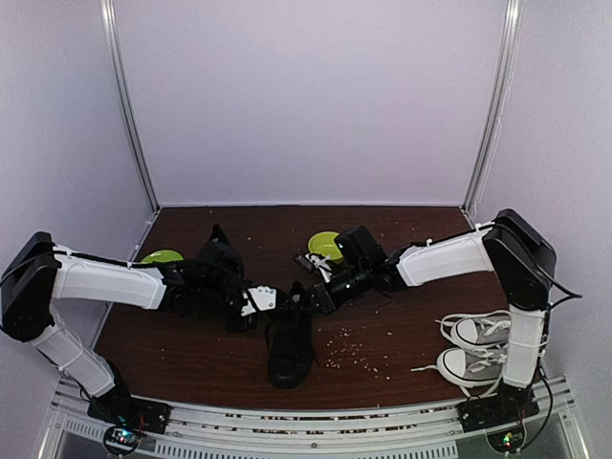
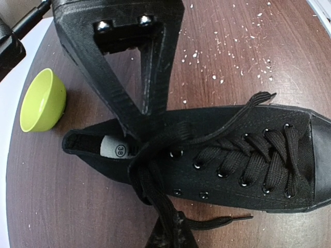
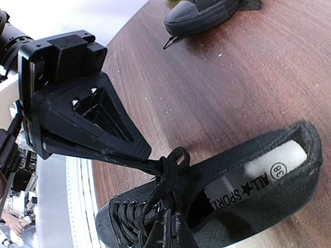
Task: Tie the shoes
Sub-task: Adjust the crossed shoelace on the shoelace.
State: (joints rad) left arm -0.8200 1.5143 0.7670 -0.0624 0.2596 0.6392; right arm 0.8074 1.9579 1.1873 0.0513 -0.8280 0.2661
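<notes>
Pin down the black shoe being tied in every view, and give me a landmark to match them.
Top external: black shoe lower centre, toe toward the near edge.
Left wrist: black shoe fills centre and right, toe at right edge.
Right wrist: black shoe lower right, toe lower left.
Landmark: circled 38 size mark inside the heel, both wrist views; unreadable from above.

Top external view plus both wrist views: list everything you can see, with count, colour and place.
black sneakers: two, black; one front centre, one back left.
grey-and-white sneakers: two, white laces; near right edge.
bowls: two, lime green; mid-table and far left.
crumbs: many, white; right of the centre sneaker.
table: one, dark brown.
left claw: one, black; shut on lace of centre sneaker.
right claw: one, black; shut on lace too.
</notes>
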